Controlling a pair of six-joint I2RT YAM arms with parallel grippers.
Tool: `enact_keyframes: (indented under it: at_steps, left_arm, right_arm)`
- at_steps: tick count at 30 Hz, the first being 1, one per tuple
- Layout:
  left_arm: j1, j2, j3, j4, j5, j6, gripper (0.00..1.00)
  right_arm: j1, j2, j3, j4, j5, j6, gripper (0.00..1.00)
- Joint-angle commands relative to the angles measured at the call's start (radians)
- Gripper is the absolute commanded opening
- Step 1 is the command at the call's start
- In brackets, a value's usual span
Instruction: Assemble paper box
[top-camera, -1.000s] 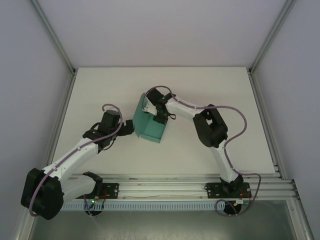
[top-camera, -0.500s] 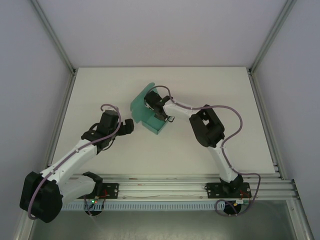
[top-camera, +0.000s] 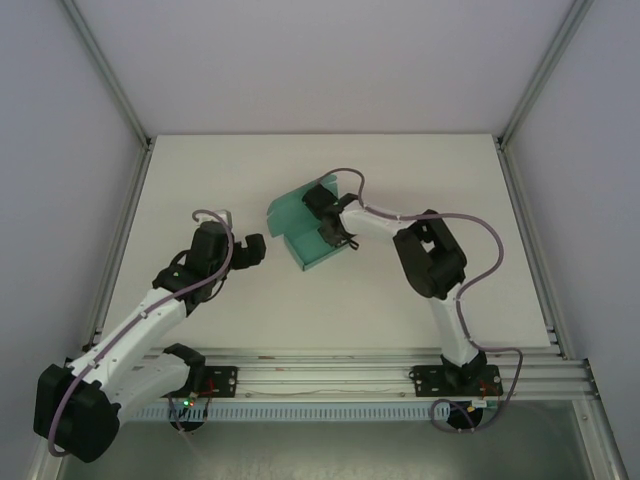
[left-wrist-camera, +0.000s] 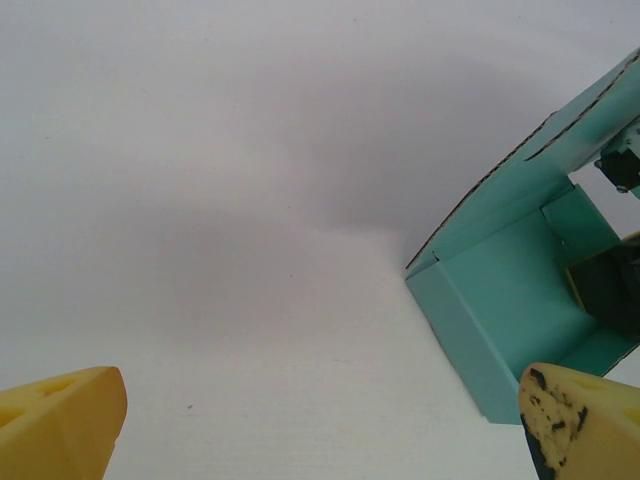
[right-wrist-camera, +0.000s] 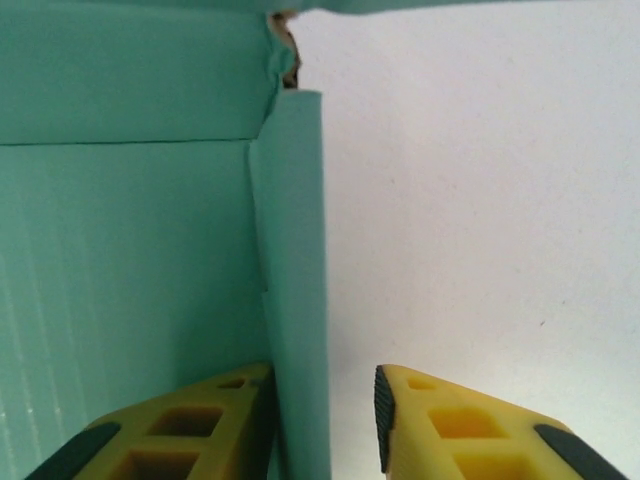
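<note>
Paper box (top-camera: 300, 236): teal card, part-folded into an open tray with one flap raised, resting mid-bench (top-camera: 200, 180).
Right gripper (right-wrist-camera: 322, 385): fingers slightly parted, straddling the box's side wall; one touches its inner face, the other stands just clear.
Left gripper (top-camera: 251, 251): spread wide, empty, near the box's left side, not touching.
Hazards, judged: the wall buckles or tears under a skewed squeeze; the unbraced box slides.

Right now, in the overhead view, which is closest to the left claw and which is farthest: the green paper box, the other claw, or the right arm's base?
Measured from the left claw:
1. The paper box, just to its right.
2. The right claw, at the box's right-hand wall.
3. The right arm's base, far off at the bottom right.
</note>
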Motion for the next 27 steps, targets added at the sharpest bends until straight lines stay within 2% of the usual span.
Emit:
enact_keyframes:
  at_steps: [1, 5, 11, 16, 22, 27]
  left_arm:
    - [-0.001, -0.021, -0.015, -0.02, 0.01, -0.008, 1.0]
    - [-0.002, -0.024, -0.027, -0.003, 0.025, -0.012, 1.0]
    - [-0.002, -0.022, -0.031, 0.009, 0.037, -0.006, 1.0]
    - [-0.001, -0.014, -0.033, 0.025, 0.039, -0.003, 1.0]
    - [-0.001, 0.017, -0.027, 0.031, 0.048, 0.001, 1.0]
    - [-0.001, 0.032, -0.028, 0.045, 0.056, 0.01, 1.0]
  right_arm:
    - [-0.015, -0.001, -0.06, -0.019, -0.102, 0.08, 0.36]
    - [-0.031, -0.066, -0.072, 0.016, -0.095, 0.106, 0.47]
    - [-0.04, -0.176, -0.133, 0.106, -0.153, 0.13, 0.52]
    - [-0.054, -0.254, -0.19, 0.184, -0.195, 0.157, 0.63]
    - [-0.09, -0.251, -0.198, 0.182, -0.208, 0.142, 0.62]
    - [-0.131, -0.204, -0.199, 0.167, -0.289, 0.094, 0.55]
